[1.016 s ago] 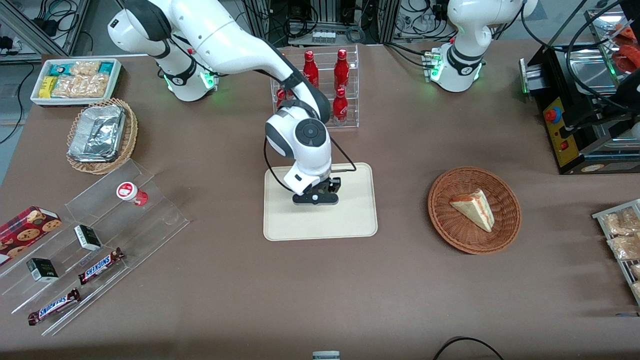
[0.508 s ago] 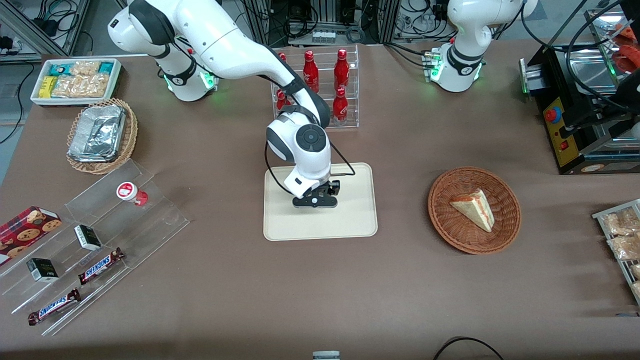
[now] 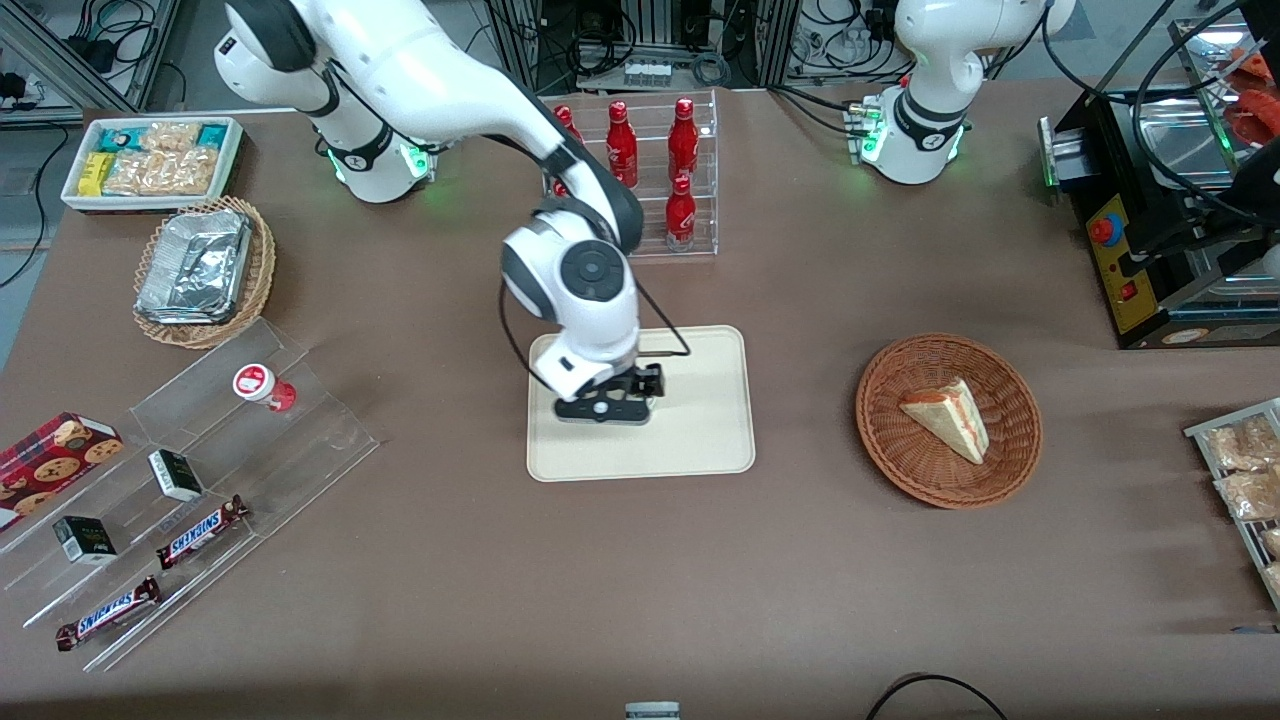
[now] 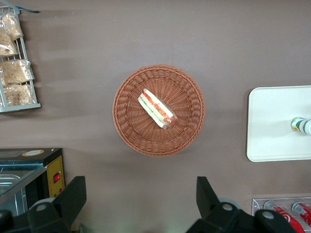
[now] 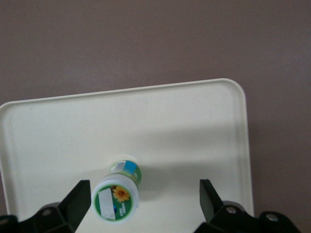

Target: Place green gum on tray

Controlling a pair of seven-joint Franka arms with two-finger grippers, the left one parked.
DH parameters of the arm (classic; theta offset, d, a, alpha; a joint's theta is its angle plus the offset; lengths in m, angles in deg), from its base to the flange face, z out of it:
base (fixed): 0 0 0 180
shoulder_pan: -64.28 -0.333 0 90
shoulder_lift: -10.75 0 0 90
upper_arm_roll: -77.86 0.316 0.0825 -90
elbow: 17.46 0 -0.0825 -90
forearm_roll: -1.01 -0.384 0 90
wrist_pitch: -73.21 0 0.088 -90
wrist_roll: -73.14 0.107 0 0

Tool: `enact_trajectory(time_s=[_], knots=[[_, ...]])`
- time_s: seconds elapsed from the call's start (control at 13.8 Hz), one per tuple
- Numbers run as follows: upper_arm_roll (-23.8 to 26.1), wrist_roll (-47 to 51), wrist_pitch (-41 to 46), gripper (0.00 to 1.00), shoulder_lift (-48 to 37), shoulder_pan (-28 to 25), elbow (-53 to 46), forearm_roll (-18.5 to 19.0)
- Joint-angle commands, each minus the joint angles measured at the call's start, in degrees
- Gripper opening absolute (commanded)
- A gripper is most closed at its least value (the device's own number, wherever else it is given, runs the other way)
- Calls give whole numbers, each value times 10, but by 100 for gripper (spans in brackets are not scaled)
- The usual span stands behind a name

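Standing upright on the cream rectangular plastic tray [image 5: 184, 126], the small white green-lidded gum bottle [image 5: 118, 194] sits released beneath the gripper [image 5: 146, 201], fingers [image 5: 75, 201] spread.

We see the green gum [image 5: 116, 195] standing on the tray [image 5: 194, 126], apart from our spread hand [image 5: 141, 204] above it. The tray lies mid-desk [image 3: 800, 560], with the wicker basket [image 3: 1010, 400] toward the parked arm's end.

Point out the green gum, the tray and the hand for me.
green gum [image 5: 115, 200]: right wrist view, on its lid, standing on the tray.
tray [image 3: 700, 440]: front view, on bare surface.
hand [image 5: 145, 198]: right wrist view, midway between the open fingers, above the tray.
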Motion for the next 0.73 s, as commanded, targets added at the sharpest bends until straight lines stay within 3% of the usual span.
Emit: enact_trajectory(time_s=[0.0,0.29,0.65], knots=[[5,-30,53,100,-100,41,48,-3],[5,-125,117,100,-233,114,126,-3],[5,-242,231,100,-310,231,126,-4]])
